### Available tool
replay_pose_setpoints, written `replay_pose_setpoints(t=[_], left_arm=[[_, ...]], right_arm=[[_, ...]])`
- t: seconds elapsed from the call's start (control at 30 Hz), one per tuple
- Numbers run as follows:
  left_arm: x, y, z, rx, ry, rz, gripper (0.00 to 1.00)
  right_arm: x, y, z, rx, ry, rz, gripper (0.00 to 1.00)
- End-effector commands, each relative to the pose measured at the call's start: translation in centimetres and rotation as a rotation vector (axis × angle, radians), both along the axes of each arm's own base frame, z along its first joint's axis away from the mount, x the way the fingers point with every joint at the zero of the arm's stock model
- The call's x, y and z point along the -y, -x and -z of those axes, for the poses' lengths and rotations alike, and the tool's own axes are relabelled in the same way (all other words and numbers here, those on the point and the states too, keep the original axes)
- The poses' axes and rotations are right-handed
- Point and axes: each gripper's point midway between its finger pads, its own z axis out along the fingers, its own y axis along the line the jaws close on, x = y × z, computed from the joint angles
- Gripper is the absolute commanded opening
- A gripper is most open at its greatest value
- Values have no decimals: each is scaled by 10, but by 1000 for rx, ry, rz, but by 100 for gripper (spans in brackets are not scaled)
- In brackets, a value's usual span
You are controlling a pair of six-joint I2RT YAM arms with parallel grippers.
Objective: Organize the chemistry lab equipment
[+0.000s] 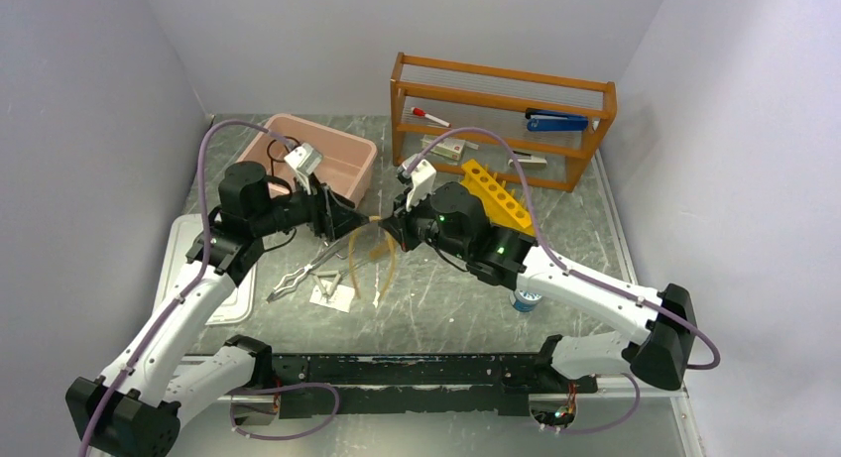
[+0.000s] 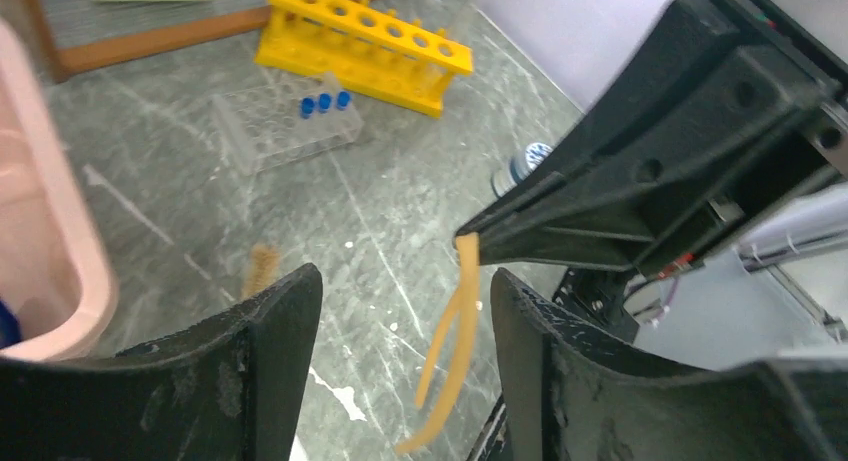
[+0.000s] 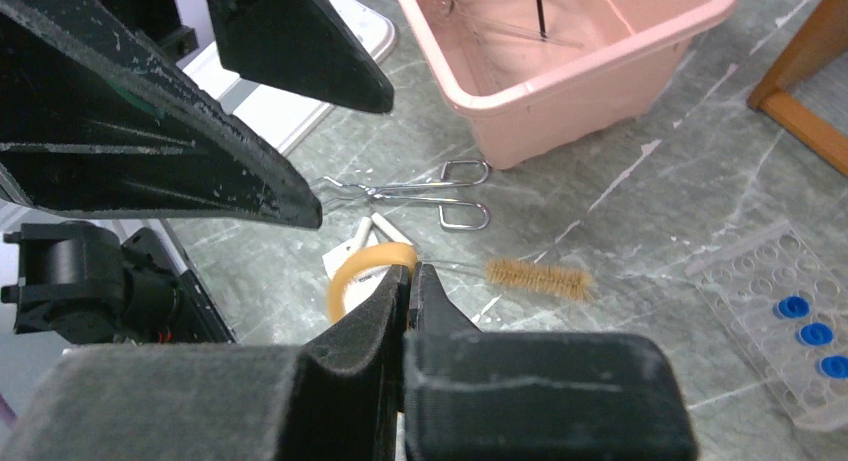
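Right gripper (image 3: 410, 281) is pinching the tan rubber tubing (image 3: 362, 265) near its middle, jaws pressed together on it, mid-frame in the overhead view. The tubing is hanging down in two strands between the two arms.

Left gripper (image 2: 405, 321) is sitting open around the hanging tubing, with its fingers (image 2: 270, 331) flanking it on both sides and gripping nothing. Can't tell whether the tubing is brushing the right-hand finger.

Silvery metal tongs (image 3: 420, 191) are lying flat on the grey table (image 1: 446, 298), just lower left of the grippers in the overhead view, beside a small white card (image 1: 332, 293). A bristle brush (image 3: 535, 278) is lying near them.

The pink bin (image 3: 560, 81) is sitting at upper centre-left of the overhead view, with thin black rods (image 3: 540, 11) standing inside — can't tell what they belong to.

A clear tray (image 2: 265, 141) is holding the blue-capped tubes (image 2: 325, 103) and resting just in front of the yellow test-tube rack (image 2: 365, 46), in the upper middle of the left wrist view.
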Motion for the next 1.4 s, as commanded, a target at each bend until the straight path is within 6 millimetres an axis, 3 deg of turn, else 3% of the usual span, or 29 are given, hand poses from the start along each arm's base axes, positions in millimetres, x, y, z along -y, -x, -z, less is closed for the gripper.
replay_pose_setpoints(t=[0.0,0.23,0.33,0.43,0.6,0.67,0.73,0.77,0.87,0.93,1.03,1.1,1.37], left_arm=[[13,20,-16,96,53,176,63],[19,34,-8,52,76,270,63],[21,35,-4,33,92,285,58],[24,34,-6,24,104,300,47],[27,31,-15,42,130,314,42],[28,31,-18,54,134,325,34],[28,33,-20,72,131,336,10],[27,34,-21,82,125,337,5],[24,32,-22,120,102,303,5],[20,24,-24,146,90,244,5],[9,5,-22,143,47,97,5],[1,-9,-24,157,17,6,5],[-49,-73,-50,207,-158,-391,5]], right_arm=[[4,3,-25,50,-27,-24,0],[9,-1,-37,64,-70,17,0],[9,0,-41,69,-93,11,0],[5,4,-41,67,-99,-16,0],[0,8,-37,63,-89,-58,0],[-1,7,-35,59,-82,-60,0],[-2,7,-34,57,-80,-63,0],[-3,7,-34,57,-82,-63,0],[-5,12,-36,51,-101,-89,0],[-4,11,-37,40,-106,-76,0],[1,5,-38,28,-106,-20,26],[6,2,-41,30,-108,14,37],[30,-4,-51,54,-123,119,48]])
